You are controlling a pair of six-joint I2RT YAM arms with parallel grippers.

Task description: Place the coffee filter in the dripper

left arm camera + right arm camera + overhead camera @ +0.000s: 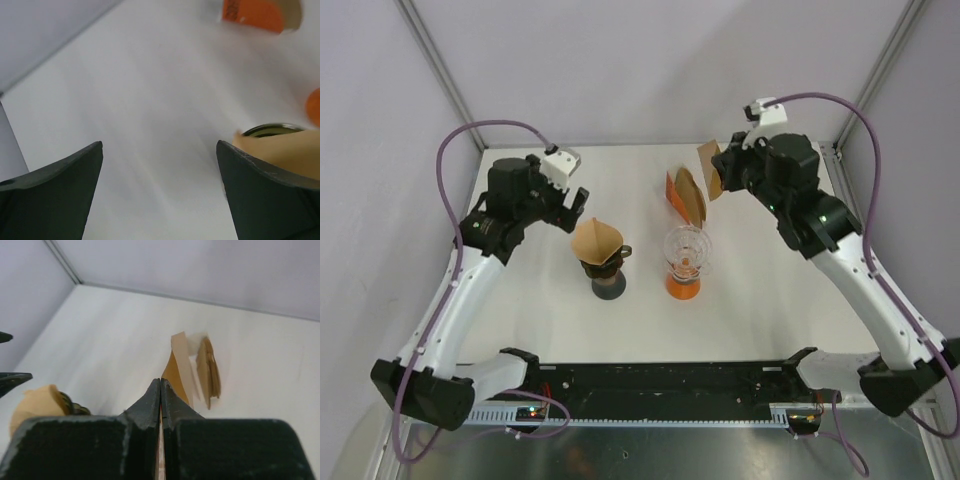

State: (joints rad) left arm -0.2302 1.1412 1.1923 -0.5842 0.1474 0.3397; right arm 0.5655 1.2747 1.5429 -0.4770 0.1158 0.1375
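A clear glass dripper [686, 247] stands on an orange base mid-table. A dark dripper [608, 279] to its left holds a brown paper filter [595, 239]. My right gripper [718, 180] is shut on another brown coffee filter [708, 163], held in the air behind and right of the glass dripper. In the right wrist view the jaws [160, 382] are pressed together with a thin paper edge [160, 460] between them. My left gripper [570, 208] is open and empty, up and left of the dark dripper; its fingers [65, 190] stand wide apart.
An orange filter box [678, 194] with several brown filters [208, 371] stands behind the glass dripper, just left of my right gripper. The enclosure's frame posts and walls rise at the table's back corners. The filter in the dark dripper shows at the right of the left wrist view [287, 146].
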